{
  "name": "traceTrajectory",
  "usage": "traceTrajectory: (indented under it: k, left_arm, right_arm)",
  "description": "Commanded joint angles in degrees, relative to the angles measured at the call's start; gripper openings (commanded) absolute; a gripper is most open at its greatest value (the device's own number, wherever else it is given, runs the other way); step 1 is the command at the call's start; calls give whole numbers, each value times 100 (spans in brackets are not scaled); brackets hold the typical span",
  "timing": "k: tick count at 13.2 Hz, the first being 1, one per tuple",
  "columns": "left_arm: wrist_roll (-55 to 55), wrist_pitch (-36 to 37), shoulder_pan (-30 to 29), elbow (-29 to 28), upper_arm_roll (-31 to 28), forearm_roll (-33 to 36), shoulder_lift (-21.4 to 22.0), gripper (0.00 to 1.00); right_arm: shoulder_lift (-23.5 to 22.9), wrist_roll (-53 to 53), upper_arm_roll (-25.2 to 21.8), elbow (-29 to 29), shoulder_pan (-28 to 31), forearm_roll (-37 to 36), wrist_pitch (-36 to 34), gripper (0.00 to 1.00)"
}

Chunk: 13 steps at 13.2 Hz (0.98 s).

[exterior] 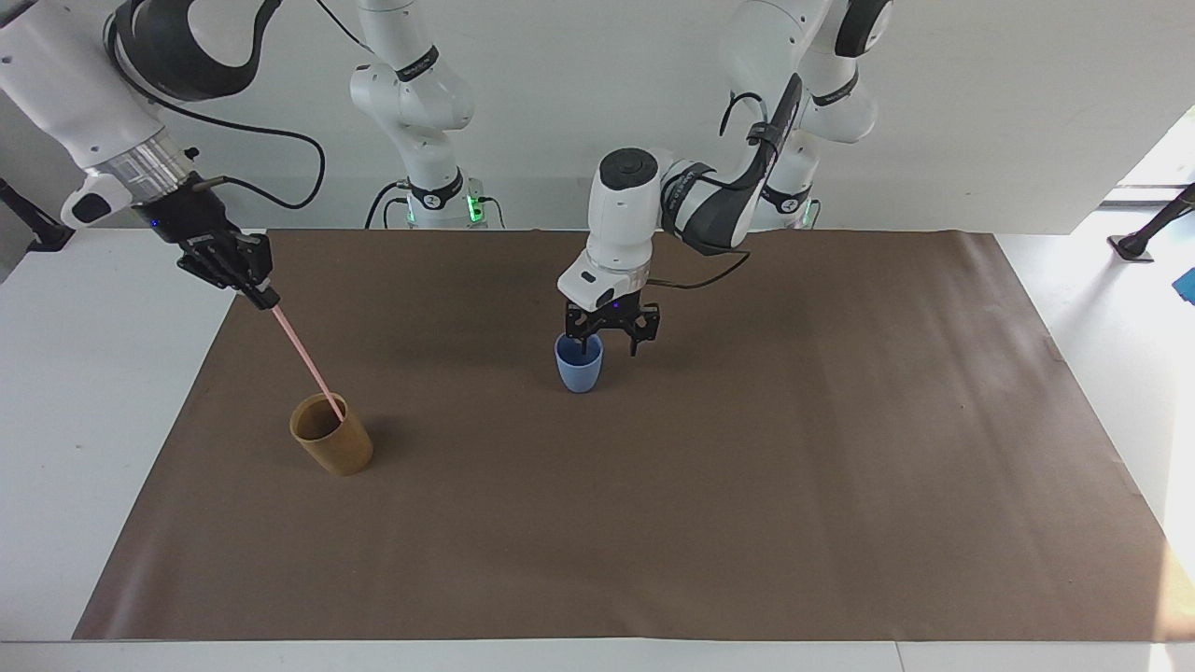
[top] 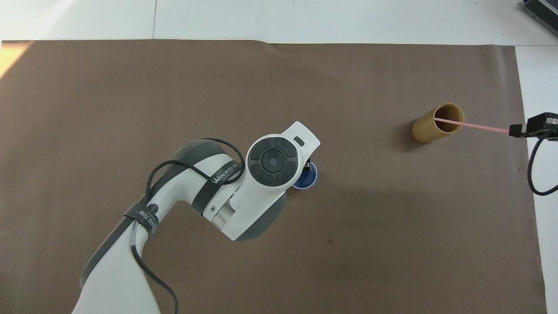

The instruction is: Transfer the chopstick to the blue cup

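Note:
The blue cup [exterior: 579, 371] stands upright on the brown mat, about midway between the two arms' ends of the table. My left gripper [exterior: 610, 343] hangs right over it, open, one finger dipping into the cup's mouth and the other outside the wall. In the overhead view the left wrist covers part of the blue cup [top: 308, 182]. My right gripper [exterior: 260, 293] is shut on the top end of the pale-pink chopstick [exterior: 303, 359]. The chopstick slants down, its lower end inside the tan cup [exterior: 331, 441]. From above, the chopstick [top: 475, 125] runs from the tan cup [top: 429, 127] to the right gripper [top: 518, 129].
A brown mat [exterior: 747, 485] covers most of the white table [exterior: 75, 392]. The tan cup stands near the mat's edge at the right arm's end, farther from the robots than the blue cup. A dark stand [exterior: 1153, 229] sits off the mat at the left arm's end.

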State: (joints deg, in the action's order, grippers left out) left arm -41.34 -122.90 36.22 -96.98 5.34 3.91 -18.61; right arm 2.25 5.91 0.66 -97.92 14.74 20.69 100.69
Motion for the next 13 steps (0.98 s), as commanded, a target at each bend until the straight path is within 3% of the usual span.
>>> traceTrajectory:
  k: [1,3,5,7,13]
  left_arm:
    - [72,372,-605,-67,20,154,471,100]
    - [563,730,-1132,-67,46,110,708,100]
    - [1388,1187,-1615,-76,47,-143,981,100]
    - [2249,1574,-2029,-76,29,-399,1183,100]
    - [3579,2481,-2944,-84,11,-409,1816,100]
  right_arm:
    - [65,-851,48,413,-286,-161,-584,0]
    - [74,-1702,48,405,-829,-345,-664,0]
    - [83,-2826,74,405,-1776,-1019,-586,0]
    - [74,-3864,101,396,-2551,-1128,-463,0]
    - [-303,-5187,110,379,-3933,-1137,46,0]
